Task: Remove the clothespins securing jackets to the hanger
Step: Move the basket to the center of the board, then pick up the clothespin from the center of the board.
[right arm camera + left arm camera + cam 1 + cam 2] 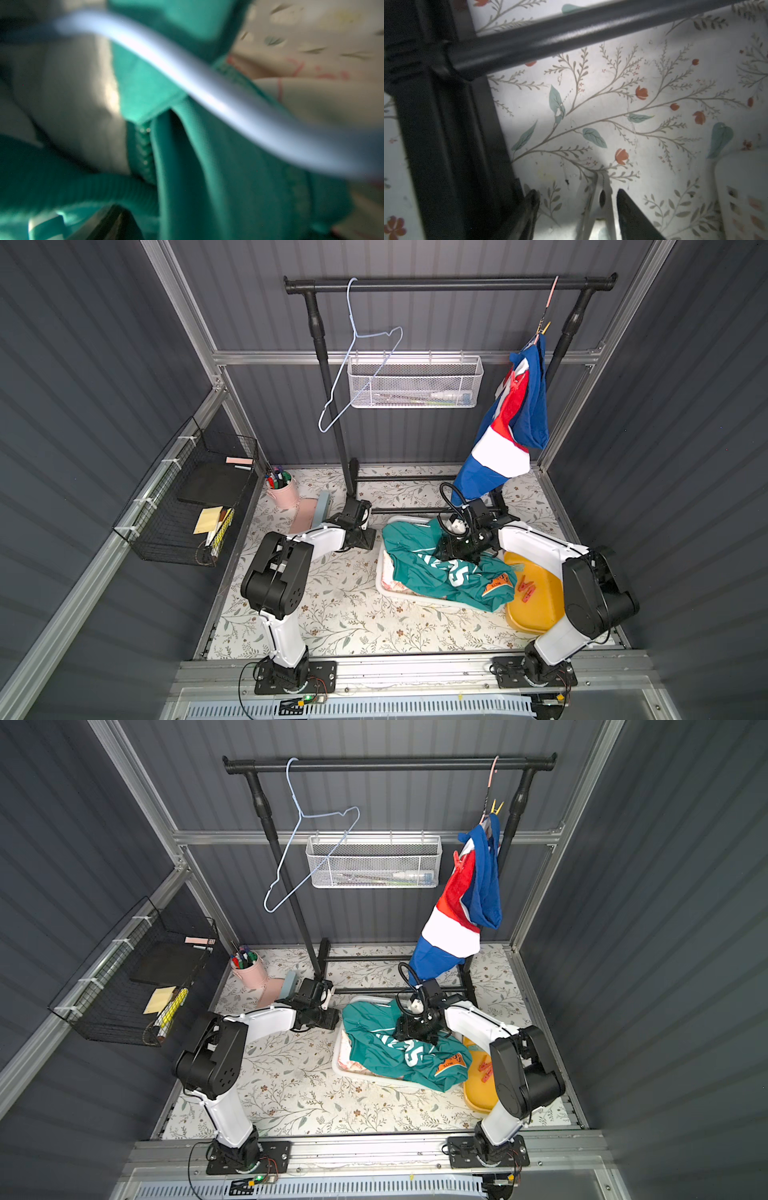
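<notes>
A red-white-blue jacket (505, 435) (457, 915) hangs from a pink hanger (550, 294) at the rod's right end, with a yellow clothespin (545, 328) and a red clothespin (516, 379) on it. The teal jacket (440, 576) (399, 1056) (228, 176) lies over the white basket (384, 585), covering a cream-and-pink jacket (390, 576). My right gripper (451, 549) is pressed into the teal cloth, jaws wide; one finger (113, 220) shows, and a pale hanger wire (187, 83) crosses close by. My left gripper (577, 199) (362, 540) is low over the table, open, with a pale clothespin (602, 199) between its fingers.
Red clothespins (525, 589) lie in a yellow tray (536, 614) under the right arm. An empty pale blue hanger (357, 344) hangs on the black rack (449, 283), whose base bar (571, 31) is near my left gripper. A pink pen cup (282, 487) and a wire basket (187, 497) are at left.
</notes>
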Robot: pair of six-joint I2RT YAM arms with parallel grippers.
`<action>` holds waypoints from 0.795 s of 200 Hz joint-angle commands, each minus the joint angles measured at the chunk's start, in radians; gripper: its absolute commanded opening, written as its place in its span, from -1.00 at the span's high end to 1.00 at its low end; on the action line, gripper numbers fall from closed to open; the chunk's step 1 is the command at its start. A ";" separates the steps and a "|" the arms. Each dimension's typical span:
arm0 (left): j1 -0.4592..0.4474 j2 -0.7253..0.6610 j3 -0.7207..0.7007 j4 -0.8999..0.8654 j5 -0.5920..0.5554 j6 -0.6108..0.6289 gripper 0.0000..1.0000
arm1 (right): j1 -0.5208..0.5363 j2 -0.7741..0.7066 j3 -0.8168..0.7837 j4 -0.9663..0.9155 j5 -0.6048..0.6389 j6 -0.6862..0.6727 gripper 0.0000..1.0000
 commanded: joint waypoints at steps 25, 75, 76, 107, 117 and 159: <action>-0.027 0.041 0.029 -0.029 -0.015 0.001 -0.11 | 0.004 0.024 -0.025 -0.053 0.033 -0.006 -0.64; -0.027 0.034 0.018 -0.041 -0.006 -0.012 0.15 | 0.004 0.010 -0.035 -0.048 0.038 -0.007 -0.64; -0.027 0.034 0.018 -0.041 -0.006 -0.012 0.15 | 0.004 0.011 -0.035 -0.048 0.038 -0.007 -0.64; -0.027 0.037 0.024 -0.038 -0.004 -0.022 0.27 | 0.003 0.012 -0.028 -0.048 0.040 -0.014 -0.64; -0.027 0.038 0.024 -0.038 -0.004 -0.028 0.29 | 0.004 0.010 -0.026 -0.050 0.043 -0.016 -0.65; -0.027 0.038 0.035 -0.050 0.000 -0.029 0.44 | 0.005 0.010 -0.016 -0.049 0.038 -0.015 -0.65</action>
